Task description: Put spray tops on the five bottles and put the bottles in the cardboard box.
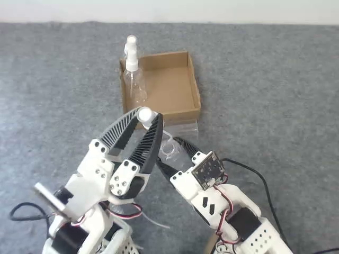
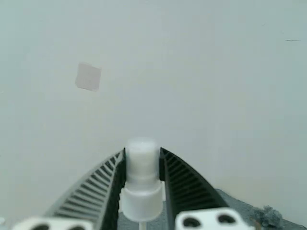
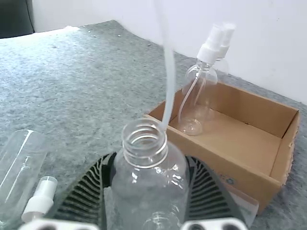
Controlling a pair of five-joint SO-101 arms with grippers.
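My left gripper (image 1: 145,116) (image 2: 142,160) is shut on a white spray top (image 1: 144,114) (image 2: 142,179), held above the table in front of the cardboard box (image 1: 183,108) (image 3: 249,158). The top's thin dip tube (image 3: 168,81) hangs down to the open neck of a clear bottle (image 1: 169,151) (image 3: 146,167). My right gripper (image 1: 169,154) (image 3: 146,165) is shut on that bottle and holds it upright. Two capped bottles (image 1: 132,71) (image 3: 196,96) stand in the box's back left corner.
A loose clear bottle (image 3: 19,163) lies on the grey carpet beside a spare spray top (image 3: 41,196). A clear plastic bottle (image 1: 185,127) lies against the box's front wall.
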